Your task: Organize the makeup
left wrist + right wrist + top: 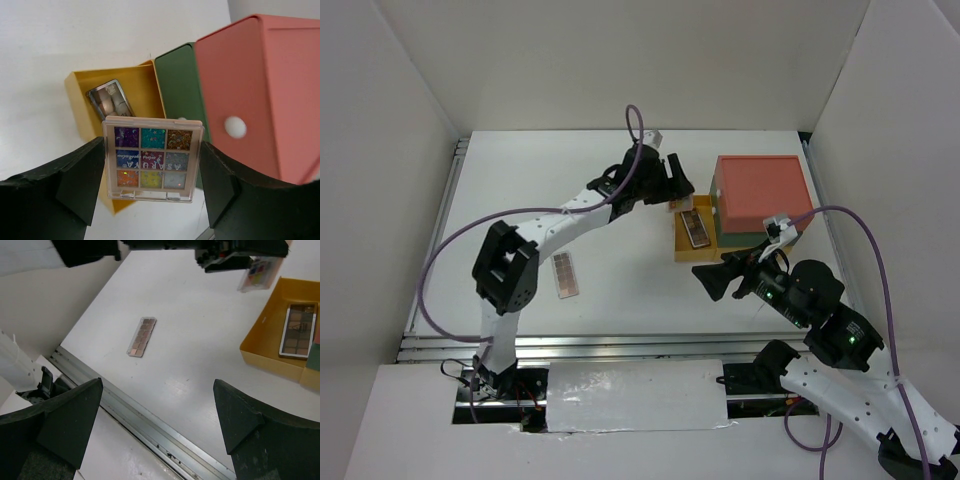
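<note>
**One palette filed, one in the air, one left out**

Your left pincer [152, 167] is clamped on the square multicoloured palette [152, 150], holding it in the air near the 11 o'clock corner of the yellow drawer [142, 90]. That drawer sticks out at 9 o'clock from the drawer box [760, 195] and already holds one long palette [695, 228]. The second long palette [564, 274] lies on the surface [620, 250] toward 8 o'clock from the drawer. Your right pincer [156, 392] hangs with its fingers apart, holding nothing. I judge you roughly a third through, and no other makeup shows.
</note>
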`<move>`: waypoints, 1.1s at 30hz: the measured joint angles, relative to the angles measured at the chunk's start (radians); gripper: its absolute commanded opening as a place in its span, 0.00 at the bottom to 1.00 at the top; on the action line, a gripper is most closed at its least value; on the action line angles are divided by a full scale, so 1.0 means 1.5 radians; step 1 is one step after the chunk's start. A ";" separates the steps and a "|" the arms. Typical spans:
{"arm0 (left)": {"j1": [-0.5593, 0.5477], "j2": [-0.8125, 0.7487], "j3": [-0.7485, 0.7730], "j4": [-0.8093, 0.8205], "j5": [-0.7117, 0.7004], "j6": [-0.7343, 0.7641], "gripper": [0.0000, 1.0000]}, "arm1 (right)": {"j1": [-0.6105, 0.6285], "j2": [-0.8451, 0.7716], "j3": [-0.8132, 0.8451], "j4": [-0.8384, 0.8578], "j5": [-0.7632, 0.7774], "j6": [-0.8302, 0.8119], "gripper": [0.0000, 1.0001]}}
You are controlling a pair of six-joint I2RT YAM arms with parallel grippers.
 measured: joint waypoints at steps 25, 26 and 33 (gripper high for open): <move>-0.004 0.162 0.060 0.041 0.078 -0.077 0.82 | 0.000 -0.009 0.000 0.000 0.014 0.000 1.00; -0.004 0.162 0.060 0.041 0.078 -0.077 0.83 | 0.000 -0.009 0.000 0.000 0.014 0.000 1.00; -0.011 0.165 0.072 0.032 0.081 -0.084 0.98 | 0.000 -0.009 0.000 0.000 0.014 0.000 1.00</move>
